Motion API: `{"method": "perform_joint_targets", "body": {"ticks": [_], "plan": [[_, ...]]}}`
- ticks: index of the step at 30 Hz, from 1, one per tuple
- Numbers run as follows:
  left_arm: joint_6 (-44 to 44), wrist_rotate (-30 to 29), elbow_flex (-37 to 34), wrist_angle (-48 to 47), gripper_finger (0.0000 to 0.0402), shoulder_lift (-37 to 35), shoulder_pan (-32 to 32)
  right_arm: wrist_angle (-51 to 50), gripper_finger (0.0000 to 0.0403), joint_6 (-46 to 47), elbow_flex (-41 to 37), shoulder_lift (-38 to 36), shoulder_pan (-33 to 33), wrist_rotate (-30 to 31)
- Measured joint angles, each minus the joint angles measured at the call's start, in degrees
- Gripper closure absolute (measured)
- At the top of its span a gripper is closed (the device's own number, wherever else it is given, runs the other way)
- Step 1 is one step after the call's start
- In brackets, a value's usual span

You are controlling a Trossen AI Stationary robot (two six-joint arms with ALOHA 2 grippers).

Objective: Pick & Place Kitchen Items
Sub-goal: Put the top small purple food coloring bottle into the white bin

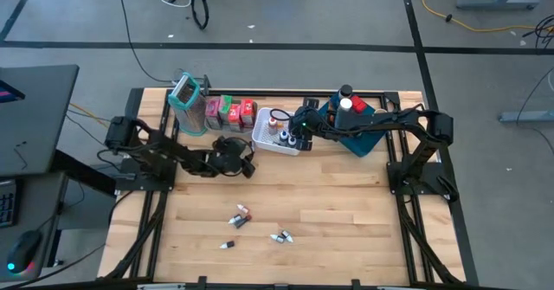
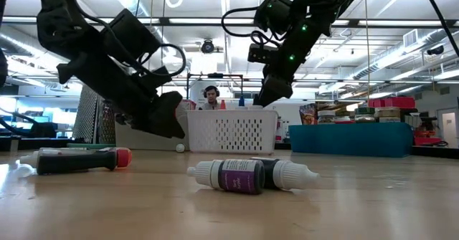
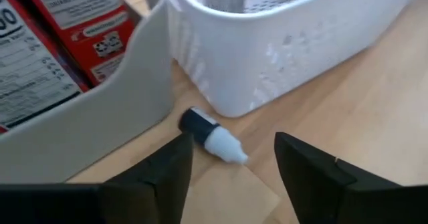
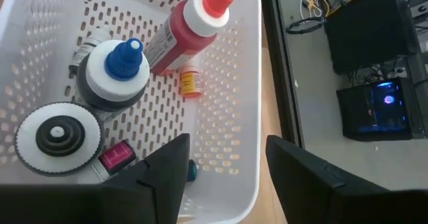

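My left pincer [image 3: 231,177] sits low over the desk [image 1: 329,199] with its fingers apart and nothing between them. One small white-tipped bottle [image 3: 212,136] lies on the wood just ahead of it, right beside the white mesh basket [image 3: 287,50] and the grey bin wall [image 3: 100,117]. Behind that wall I count two red cartons [image 3: 60,23].

My right pincer [image 4: 224,177] hovers above the basket, fingers also apart and empty. Looking down into it I count one red squeeze bottle [image 4: 184,33], one blue-capped jar [image 4: 114,77], one round black-and-white lid [image 4: 59,136], one small orange vial [image 4: 190,83] and one pink piece [image 4: 117,156].

From above, three little clusters of tiny bottles [image 1: 240,216] lie loose on the near part of the desk, well apart from both arms. The blue tray [image 1: 363,134] sits at the far right.
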Motion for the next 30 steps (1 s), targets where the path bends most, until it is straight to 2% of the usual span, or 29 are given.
{"method": "perform_joint_targets", "body": {"ticks": [11,25,30], "plan": [[1.19,2.83,0.00,-0.02,0.0179,0.00,3.85,-0.01,0.0195,-0.73,0.00,0.00,0.00,0.06],[-0.55,2.24,0.00,0.07,0.0179,-0.07,3.97,0.91,0.0195,-0.36,0.00,0.00,0.00,-0.07],[-2.36,3.74,0.00,0.07,0.0179,-0.05,3.97,1.14,0.0195,-0.36,0.00,0.00,-0.01,-0.08]]}}
